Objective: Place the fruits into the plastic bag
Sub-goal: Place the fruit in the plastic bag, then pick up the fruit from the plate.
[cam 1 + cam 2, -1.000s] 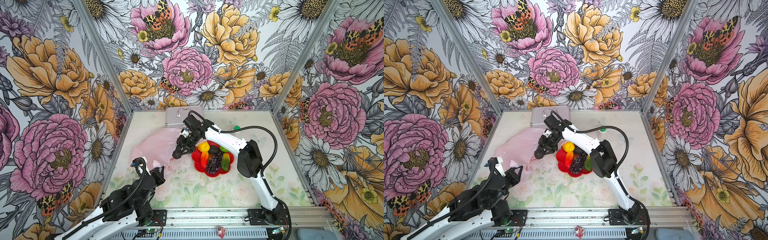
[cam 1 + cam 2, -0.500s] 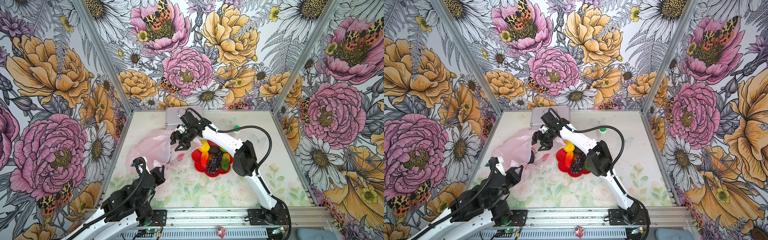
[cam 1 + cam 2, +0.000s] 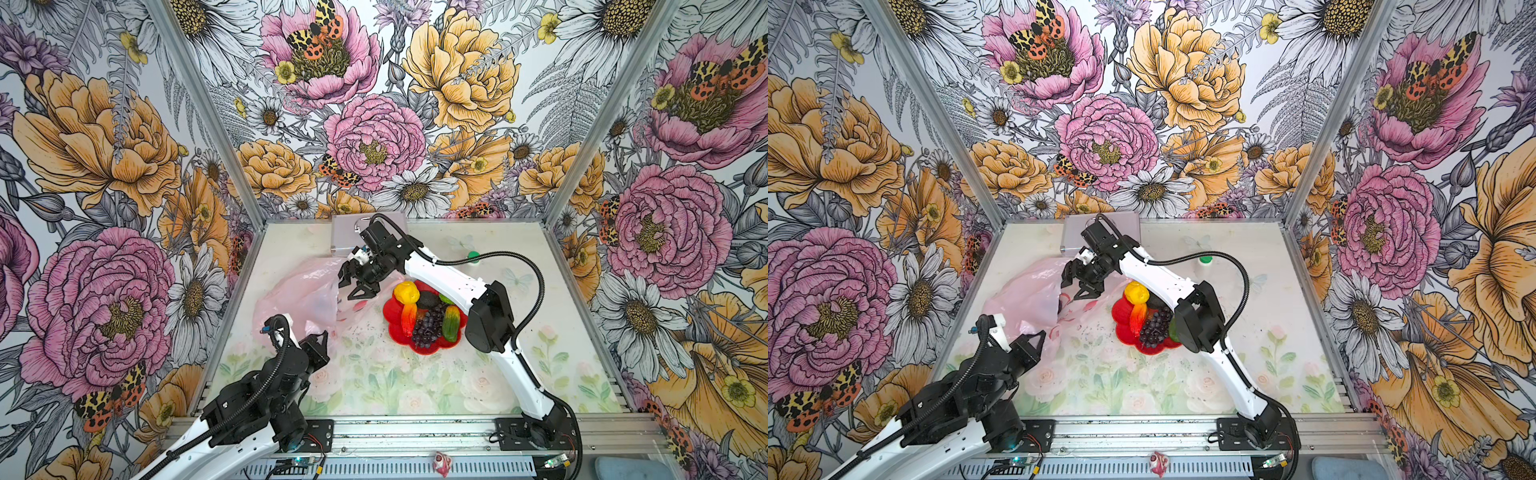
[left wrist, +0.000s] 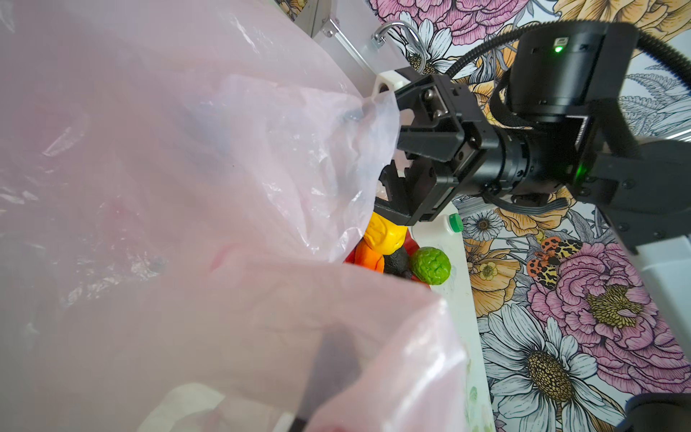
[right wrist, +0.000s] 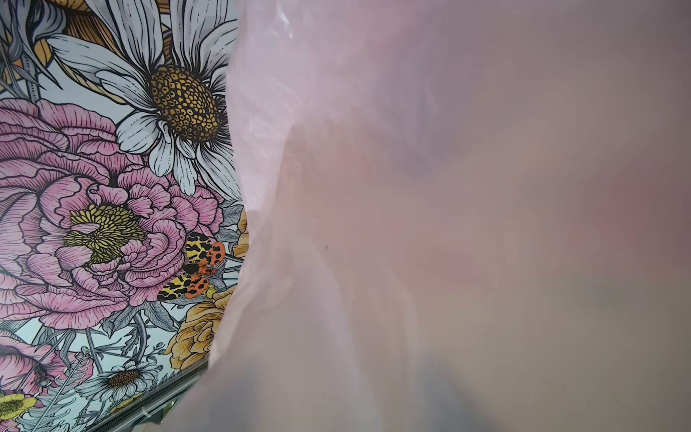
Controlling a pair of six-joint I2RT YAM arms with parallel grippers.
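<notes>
The right arm arches past the red plate point(image 3: 432, 348), its right gripper point(image 3: 356, 286) spread empty above the plastic bag point(image 3: 299, 299), at its two-o'clock rim. The left gripper point(image 3: 319, 337) clamps the six-o'clock edge.

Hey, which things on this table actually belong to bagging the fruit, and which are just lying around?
For the job: plastic bag, yellow fruit, red-yellow oblong fruit, grape bunch, green-orange oblong fruit, dark avocado, round green fruit.

Just lying about: silver case, green-capped bottle; the red plate only holds the fruits.
</notes>
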